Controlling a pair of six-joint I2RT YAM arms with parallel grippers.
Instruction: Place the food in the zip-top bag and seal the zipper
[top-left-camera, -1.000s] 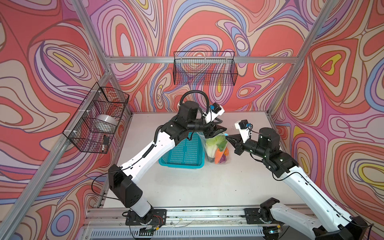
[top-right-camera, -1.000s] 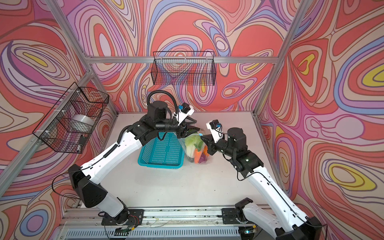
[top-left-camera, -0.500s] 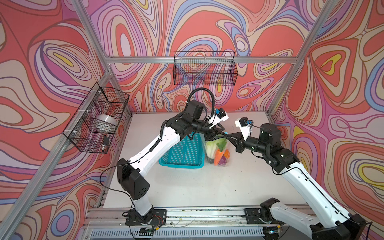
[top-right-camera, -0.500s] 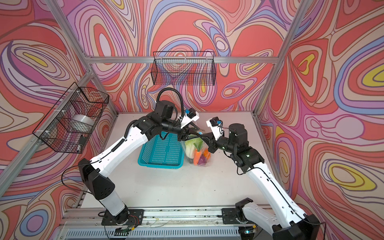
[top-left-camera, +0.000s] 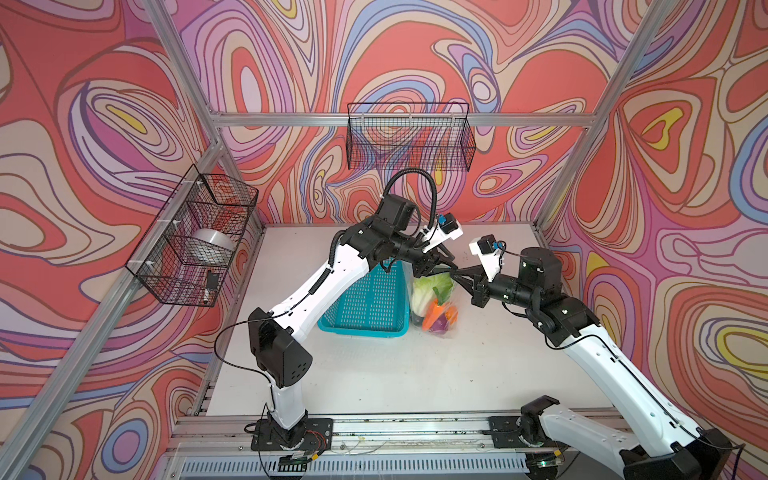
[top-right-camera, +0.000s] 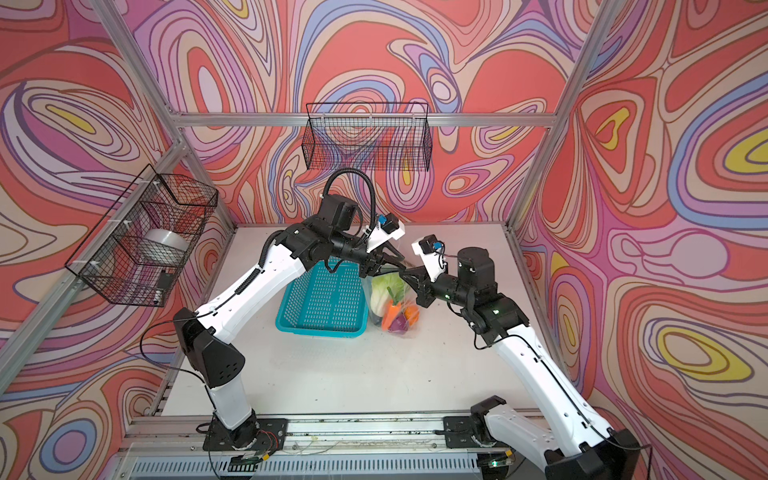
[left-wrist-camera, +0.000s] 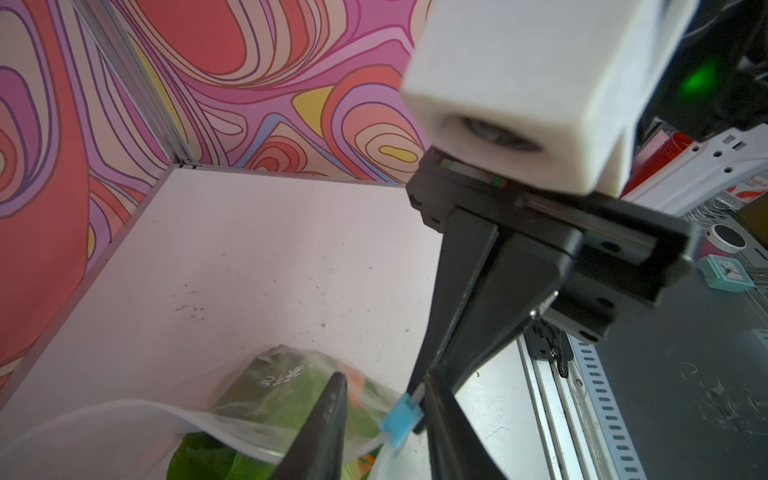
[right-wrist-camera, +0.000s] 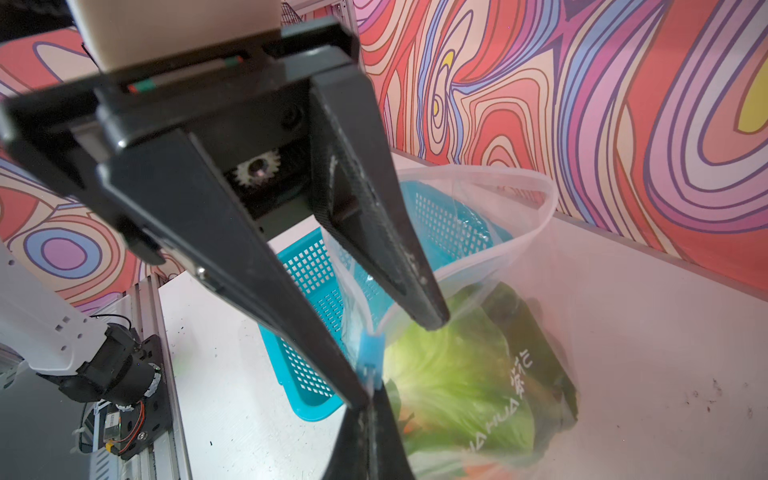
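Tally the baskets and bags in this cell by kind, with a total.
Black wire baskets: 2, back wall, left wall
Teal plastic basket: 1
Clear zip-top bag: 1
Total: 4

The front of the white table (top-left-camera: 395, 374) is bare and gives wide passage. At mid-table the teal perforated plastic basket (top-left-camera: 365, 299) and the clear zip-top bag (top-left-camera: 436, 320) of toy vegetables stand just beside each other, with no lane between them. Above the bag's mouth the space is crowded. The left gripper (right-wrist-camera: 395, 360), fingers spread, meets the right gripper (right-wrist-camera: 368, 415), which is pinched on the bag's edge.
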